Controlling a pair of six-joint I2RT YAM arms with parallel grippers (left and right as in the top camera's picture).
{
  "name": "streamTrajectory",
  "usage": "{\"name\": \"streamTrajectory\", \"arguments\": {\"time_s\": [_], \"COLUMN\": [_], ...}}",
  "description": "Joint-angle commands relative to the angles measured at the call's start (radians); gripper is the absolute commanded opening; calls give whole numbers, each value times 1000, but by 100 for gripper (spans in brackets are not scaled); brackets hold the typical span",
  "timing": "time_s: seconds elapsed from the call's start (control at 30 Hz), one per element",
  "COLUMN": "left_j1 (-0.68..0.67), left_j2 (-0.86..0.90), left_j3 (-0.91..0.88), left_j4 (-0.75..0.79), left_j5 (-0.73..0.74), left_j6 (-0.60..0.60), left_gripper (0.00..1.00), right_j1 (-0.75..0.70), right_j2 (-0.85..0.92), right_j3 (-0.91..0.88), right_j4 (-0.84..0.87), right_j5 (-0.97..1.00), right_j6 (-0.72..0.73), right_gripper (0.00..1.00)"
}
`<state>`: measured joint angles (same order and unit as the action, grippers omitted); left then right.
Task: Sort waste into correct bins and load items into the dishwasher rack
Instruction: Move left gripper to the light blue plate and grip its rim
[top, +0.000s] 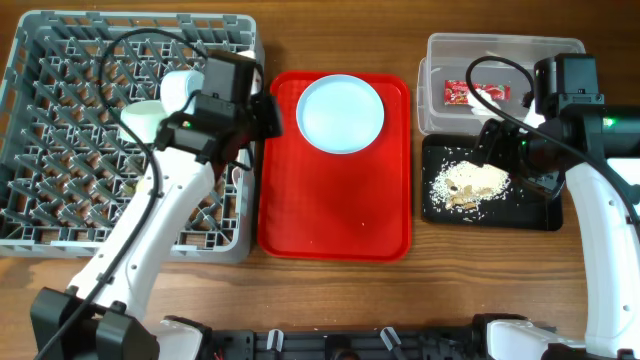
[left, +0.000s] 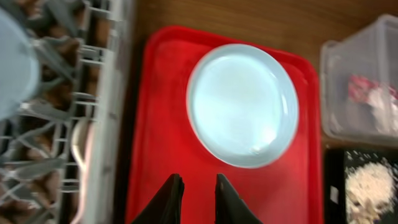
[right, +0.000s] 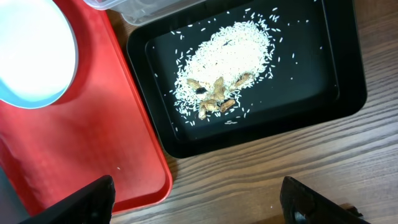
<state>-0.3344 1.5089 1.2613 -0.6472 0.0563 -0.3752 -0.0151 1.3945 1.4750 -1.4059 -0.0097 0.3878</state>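
The grey dishwasher rack (top: 60, 200) fills the left side, with a pale bowl (top: 145, 120) standing in it. On the red tray (top: 330, 210) lies a pale blue plate (top: 340, 112) (left: 242, 102). My left gripper (top: 268, 115) (left: 198, 186) hangs over the tray's left part, near the rack's edge (left: 93, 124). A narrow gap shows between its fingers and nothing is in it. The red-and-white wrapper (top: 475, 92) lies in the clear tub (top: 500, 50). Rice scraps (top: 470, 185) (right: 224, 56) lie in the black tray (top: 535, 215). My right gripper (top: 518, 165) (right: 199, 199) is wide open and empty above that tray.
In the right wrist view the red tray's corner (right: 158, 180) and the black tray's front rim (right: 261, 134) border bare wooden table (right: 249, 180). The clear tub (right: 137, 9) sits directly behind the black tray. Cables loop over the rack and the tub.
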Motion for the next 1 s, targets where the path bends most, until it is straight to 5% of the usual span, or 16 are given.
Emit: {"name": "streamTrajectory", "arguments": {"time_s": [0.0, 0.1, 0.33, 0.87, 0.97], "left_j1": [-45, -69, -147, -235, -236], "left_j2": [10, 10, 10, 10, 10], "left_j3": [3, 3, 3, 3, 3], "left_j4": [0, -4, -23, -22, 15], "left_j5": [39, -44, -344, -548, -402], "left_j6": [5, -16, -86, -85, 26], "left_gripper": [15, 4, 26, 33, 60], "right_j1": [-2, -2, -2, -2, -2], "right_j2": [-11, -11, -11, -11, -11], "right_j3": [0, 0, 0, 0, 0], "right_j4": [2, 2, 2, -13, -13], "right_j5": [9, 9, 9, -25, -24], "right_j6": [-15, -15, -14, -10, -10], "right_gripper": [86, 86, 86, 86, 86]}}
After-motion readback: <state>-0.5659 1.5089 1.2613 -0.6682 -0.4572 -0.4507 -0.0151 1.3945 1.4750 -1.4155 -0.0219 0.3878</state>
